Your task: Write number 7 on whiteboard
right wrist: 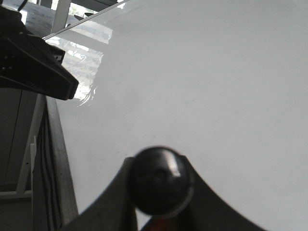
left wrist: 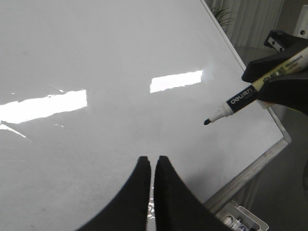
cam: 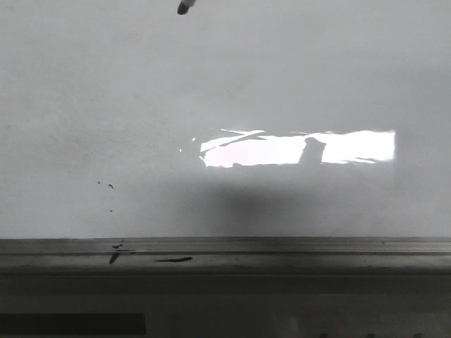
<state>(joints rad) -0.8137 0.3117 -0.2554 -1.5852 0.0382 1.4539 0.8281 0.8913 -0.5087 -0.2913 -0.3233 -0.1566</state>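
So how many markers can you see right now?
1 for sure: the marker held in the right gripper, tip just off the whiteboard. A tray below its edge may hold more.

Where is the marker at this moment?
The marker is clamped in the right pincer, its tip just above the whiteboard far from the railed edge; in the front view only its tip shows at the top, left of centre.
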